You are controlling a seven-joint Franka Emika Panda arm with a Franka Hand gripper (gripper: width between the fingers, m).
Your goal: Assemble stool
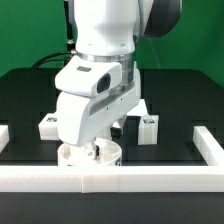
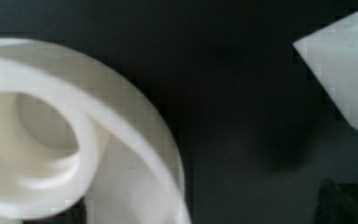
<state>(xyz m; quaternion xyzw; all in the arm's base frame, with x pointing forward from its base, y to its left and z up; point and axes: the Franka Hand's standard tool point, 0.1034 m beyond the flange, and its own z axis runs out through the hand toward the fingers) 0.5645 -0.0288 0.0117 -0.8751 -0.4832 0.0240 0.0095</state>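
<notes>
The white plastic round seat disc (image 1: 92, 157) with its hollow centre lies flat on the black surface (image 1: 185, 110), just behind the front white border rail (image 1: 150, 178). The arm's fingers (image 1: 88, 144) stand wide right over it, holding nothing. The disc looks light, stiff and smooth, probably slippery. Pinching its rim wall between the inner and outer faces seems the surest hold.

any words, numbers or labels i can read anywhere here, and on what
No readable words, numbers or brands in either view.
leg at the exterior view's left: black-and-white square tag, a pattern only, no letters.
leg at the exterior view's right: same kind of tag, too small to make out.
</notes>
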